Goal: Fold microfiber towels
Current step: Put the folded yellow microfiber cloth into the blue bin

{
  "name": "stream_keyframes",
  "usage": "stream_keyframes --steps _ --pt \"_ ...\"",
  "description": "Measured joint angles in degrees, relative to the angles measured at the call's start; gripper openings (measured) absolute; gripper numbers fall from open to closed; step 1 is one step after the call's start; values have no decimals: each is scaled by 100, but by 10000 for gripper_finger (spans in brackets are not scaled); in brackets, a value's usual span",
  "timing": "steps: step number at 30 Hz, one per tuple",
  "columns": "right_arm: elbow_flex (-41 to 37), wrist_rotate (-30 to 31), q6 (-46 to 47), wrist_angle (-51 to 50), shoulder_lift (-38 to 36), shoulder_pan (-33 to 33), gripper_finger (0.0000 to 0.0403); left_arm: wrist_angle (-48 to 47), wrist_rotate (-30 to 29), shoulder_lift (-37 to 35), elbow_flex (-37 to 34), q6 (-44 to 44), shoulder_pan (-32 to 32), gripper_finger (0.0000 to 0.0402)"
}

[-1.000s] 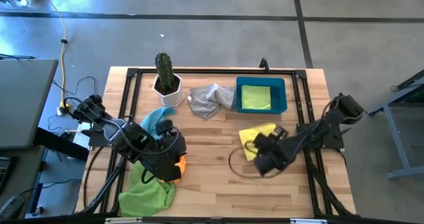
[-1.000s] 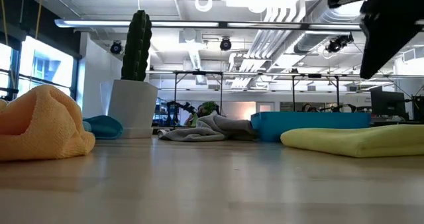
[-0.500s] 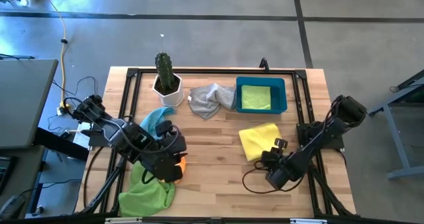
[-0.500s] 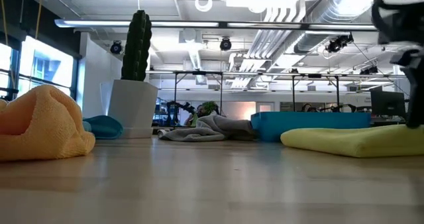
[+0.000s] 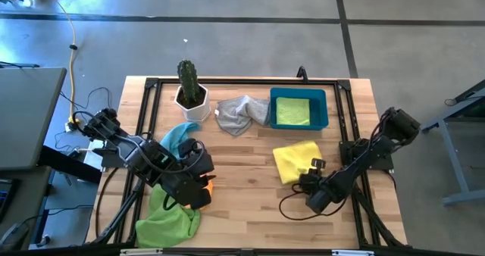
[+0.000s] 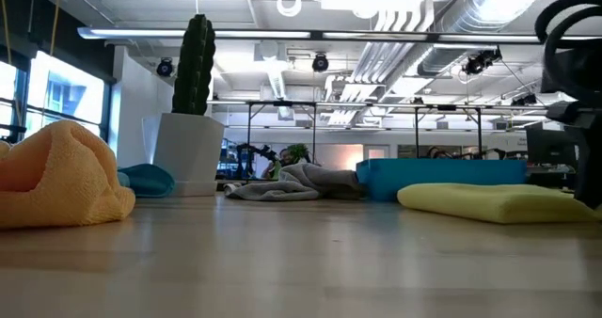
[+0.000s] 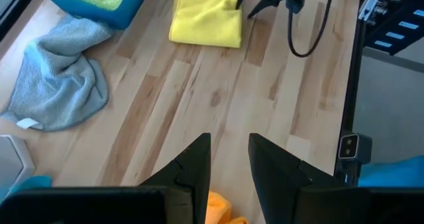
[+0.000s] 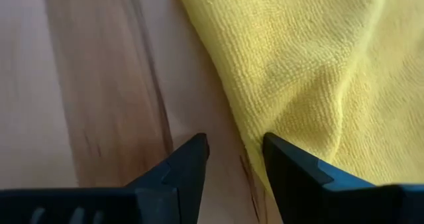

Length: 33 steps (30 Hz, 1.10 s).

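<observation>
A yellow towel (image 5: 297, 159) lies folded flat on the table right of centre. My right gripper (image 8: 235, 151) is low over the towel's near edge (image 8: 248, 128), open, one finger over bare wood and the other over the cloth. My left gripper (image 7: 228, 158) hangs open above the table's left part with nothing between its fingers. An orange towel (image 6: 56, 177) lies bunched on the table beneath it. A lime green towel (image 5: 168, 218), a light blue one (image 5: 178, 133) and a grey one (image 5: 241, 112) lie crumpled on the wood. My right gripper comes at the yellow towel slanting down from the table's near right. One finger (image 8: 295, 168) stands over the towel's near edge. I cannot tell whether it touches the cloth.
A blue bin (image 5: 323, 112) at the back right holds a folded lime green towel (image 5: 292, 110). A potted cactus (image 5: 189, 85) stands at the back left. A black cable (image 5: 292, 207) loops on the wood by my right arm. Bare wood lies in the middle (image 5: 242, 180).
My right gripper has come down from above the yellow towel toward the table and a little toward the near right, rolling as it sank. It now stands at the towel's near edge. The towel lies as before.
</observation>
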Motion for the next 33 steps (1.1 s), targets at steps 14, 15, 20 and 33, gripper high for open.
stream_keyframes --steps 14,15,20,33 --pt "48 215 -449 233 35 -307 148 6 0 0 0 -243 -10 92" --pt "80 328 -518 256 49 -314 148 7 0 0 0 -241 -22 92" --pt "126 347 -752 274 43 -470 148 7 0 0 0 -245 -28 92" --pt "-206 66 -1362 668 16 -1106 144 2 0 0 0 -240 -28 92"
